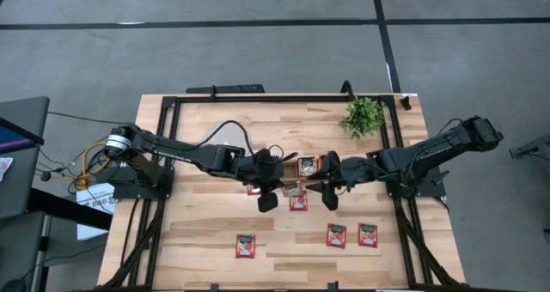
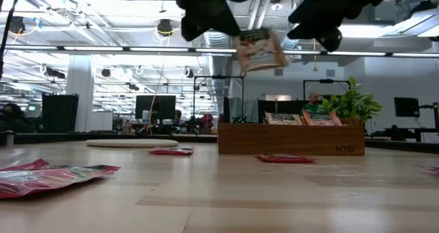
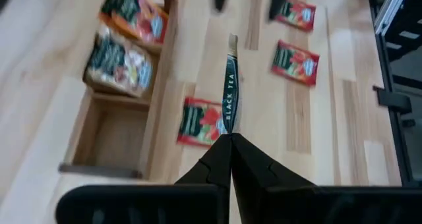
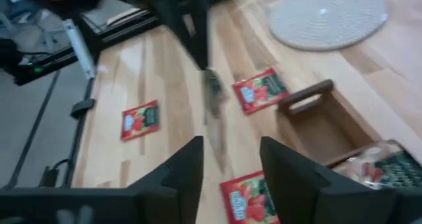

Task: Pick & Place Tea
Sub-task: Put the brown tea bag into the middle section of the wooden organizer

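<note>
My left gripper (image 3: 231,140) is shut on one tea sachet (image 3: 231,85), seen edge-on with a dark band reading BLACK TEA. In the low view this pale sachet (image 2: 259,49) hangs tilted high above the table. My right gripper (image 4: 231,165) faces it from the table's right, open, with nothing between its fingers. The brown tray (image 3: 161,105) holds sachets in two compartments (image 3: 125,39); a third compartment (image 3: 112,128) has none. Several red sachets lie flat on the table (image 1: 246,246) (image 1: 336,234) (image 1: 368,234) (image 1: 298,202). My left gripper pinches the sachet by one edge (image 3: 230,129) between its two fingers. The fingers slant downward from the table's left. The sachet sticks out past the fingertips, on edge and lifted clear of the table.
A round pale disc (image 4: 326,10) lies on the table's far left part. A small green plant (image 1: 362,116) stands at the far right. A black frame (image 1: 215,90) runs along the table's edges. Bare wood lies between the near sachets.
</note>
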Controlling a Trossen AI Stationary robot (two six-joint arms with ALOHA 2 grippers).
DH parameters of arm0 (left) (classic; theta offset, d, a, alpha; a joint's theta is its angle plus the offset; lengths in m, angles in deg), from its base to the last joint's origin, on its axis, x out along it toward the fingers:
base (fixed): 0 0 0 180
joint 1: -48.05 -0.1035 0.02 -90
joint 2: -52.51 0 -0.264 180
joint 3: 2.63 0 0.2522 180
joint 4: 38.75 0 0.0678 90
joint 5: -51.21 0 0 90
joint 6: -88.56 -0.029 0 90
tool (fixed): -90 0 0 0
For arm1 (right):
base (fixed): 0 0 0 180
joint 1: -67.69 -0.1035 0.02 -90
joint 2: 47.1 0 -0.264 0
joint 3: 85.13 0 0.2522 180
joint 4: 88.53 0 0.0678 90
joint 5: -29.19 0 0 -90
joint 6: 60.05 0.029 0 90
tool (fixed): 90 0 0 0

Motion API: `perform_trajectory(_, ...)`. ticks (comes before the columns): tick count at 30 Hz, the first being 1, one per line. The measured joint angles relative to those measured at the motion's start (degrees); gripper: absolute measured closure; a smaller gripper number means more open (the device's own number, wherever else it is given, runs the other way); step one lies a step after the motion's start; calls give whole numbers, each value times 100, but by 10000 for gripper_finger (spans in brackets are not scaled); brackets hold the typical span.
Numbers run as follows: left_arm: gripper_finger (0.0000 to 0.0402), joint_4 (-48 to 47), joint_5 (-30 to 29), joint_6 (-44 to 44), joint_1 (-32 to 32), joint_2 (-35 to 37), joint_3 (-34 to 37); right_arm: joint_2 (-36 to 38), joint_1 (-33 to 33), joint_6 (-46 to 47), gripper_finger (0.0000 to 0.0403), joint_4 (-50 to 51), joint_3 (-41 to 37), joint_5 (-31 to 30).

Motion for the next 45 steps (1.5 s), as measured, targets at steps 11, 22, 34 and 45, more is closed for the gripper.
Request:
perform_trajectory(11, 401, 30, -203, -295, -79, -3, -254, 31, 492, -185, 221, -318, -1, 596)
perform_trajectory(22, 401, -250, -449, -488, -81, -3, -254, 33, 545, -206, 230, -566, -1, 1174)
perform_trajectory(34, 401, -215, -449, -533, -81, -5, -254, 32, 733, -145, 234, -581, -1, 1230)
perform_trajectory(45, 401, -194, -413, -529, -81, -5, -254, 33, 871, -240, 234, -494, -1, 1230)
